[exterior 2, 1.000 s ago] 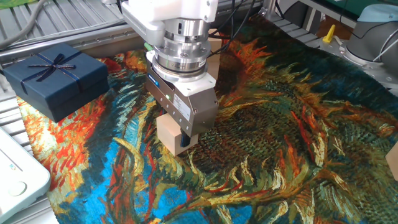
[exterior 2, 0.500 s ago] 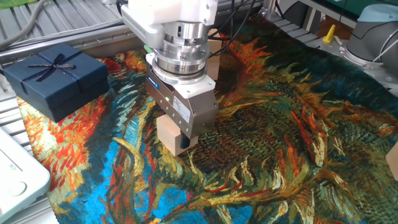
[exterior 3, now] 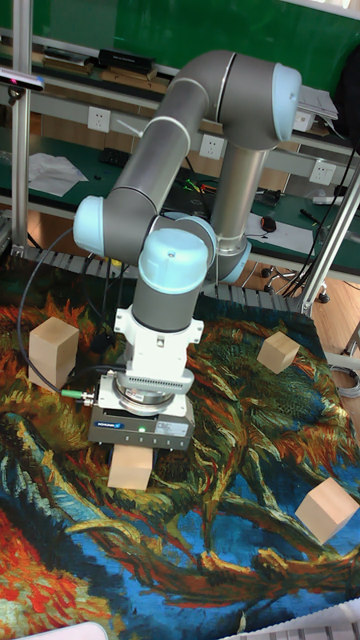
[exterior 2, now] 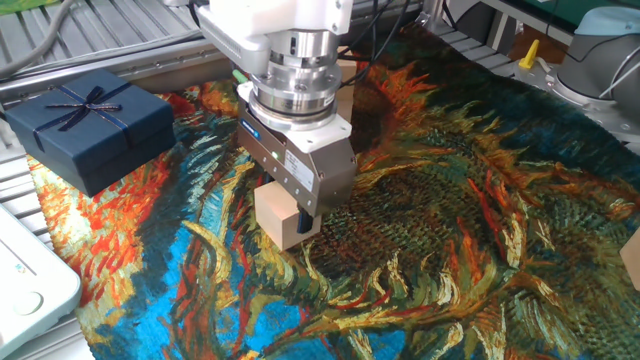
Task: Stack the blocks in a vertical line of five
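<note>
- In the fixed view we are looking down from close by, across the painted cloth [exterior 2: 480, 230] toward its far edge.
- In the tall fixed view we are standing farther back, facing the arm [exterior 3: 190, 170].
- Both are sharing the cloth's middle.

1. A dark blue gift box [exterior 2: 90, 125] with a thin ribbon bow on its lid sits at the left edge of the table.
2. A painted cloth [exterior 2: 450, 230] in orange, teal and yellow swirls covers the table.
3. A white device [exterior 2: 25, 285] lies at the near left corner, just off the cloth.
4. A small yellow object [exterior 2: 528, 54] stands beyond the far right edge.
</note>
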Motion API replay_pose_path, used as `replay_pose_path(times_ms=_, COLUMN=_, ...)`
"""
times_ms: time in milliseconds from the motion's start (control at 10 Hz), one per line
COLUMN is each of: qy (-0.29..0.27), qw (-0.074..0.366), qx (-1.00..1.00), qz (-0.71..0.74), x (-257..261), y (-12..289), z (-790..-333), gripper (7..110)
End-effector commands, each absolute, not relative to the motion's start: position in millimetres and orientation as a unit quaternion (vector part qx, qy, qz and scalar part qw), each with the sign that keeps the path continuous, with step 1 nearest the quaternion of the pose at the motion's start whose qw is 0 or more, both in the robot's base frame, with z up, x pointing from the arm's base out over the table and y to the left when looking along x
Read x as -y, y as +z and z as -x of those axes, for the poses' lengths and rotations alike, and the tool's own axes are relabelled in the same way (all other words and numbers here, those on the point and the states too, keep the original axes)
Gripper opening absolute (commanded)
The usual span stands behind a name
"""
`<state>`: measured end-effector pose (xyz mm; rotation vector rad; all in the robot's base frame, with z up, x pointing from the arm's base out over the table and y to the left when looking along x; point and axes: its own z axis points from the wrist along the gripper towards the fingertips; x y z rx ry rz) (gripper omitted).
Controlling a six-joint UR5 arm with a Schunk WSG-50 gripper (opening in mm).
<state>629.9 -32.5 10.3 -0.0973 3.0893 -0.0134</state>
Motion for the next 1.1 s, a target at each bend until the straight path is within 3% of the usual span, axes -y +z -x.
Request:
replay_pose_path(times_ms=0, qy=0.002, qw=0.03, qx=-0.999, qz=0.032, x=35.5, y=10.2, z=-630.1, gripper=66)
replay_pose_path(times_ms=1000, qy=0.004, qw=0.033, qx=-0.999, qz=0.027, x=30.2, y=6.9, z=-635.1, gripper=66)
